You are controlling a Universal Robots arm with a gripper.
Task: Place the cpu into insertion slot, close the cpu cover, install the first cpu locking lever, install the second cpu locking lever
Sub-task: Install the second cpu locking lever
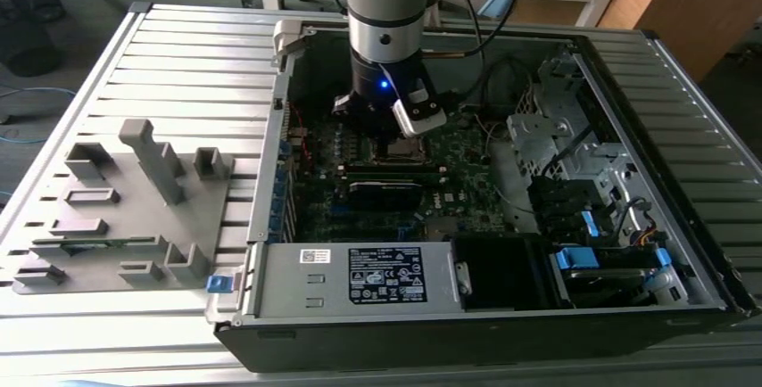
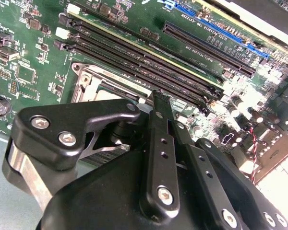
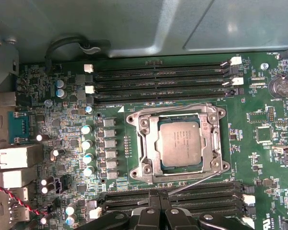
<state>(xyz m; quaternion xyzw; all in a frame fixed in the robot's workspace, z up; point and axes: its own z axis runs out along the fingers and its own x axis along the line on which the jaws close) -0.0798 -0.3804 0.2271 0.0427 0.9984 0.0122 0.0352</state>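
The arm hangs over the open computer case [image 1: 501,253], which lies on the slatted desk [image 1: 178,66], with the pincer [image 3: 159,207] low above the motherboard [image 3: 259,124]. In both wrist views its black fingers [image 2: 159,143] stand pressed together with no gap between them, and they grip nothing. Their tips sit just beside the socket — at the side where a thin metal locking lever [image 3: 198,182] runs aslant along the frame's edge, its free end lifted away towards the nearer memory slots [image 3: 201,191]. Whether the tips touch that lever cannot be told.

The cpu [image 3: 178,143] lies flat in the insertion slot [image 3: 159,168], silver top up. The cpu cover [image 3: 143,143] is down around it, the chip showing through its square window.

In the exterior view a grey fixture tray [image 1: 120,209] stands on the desk beside the case, towards the desk's edge at the exterior view's left — well apart from the arm.
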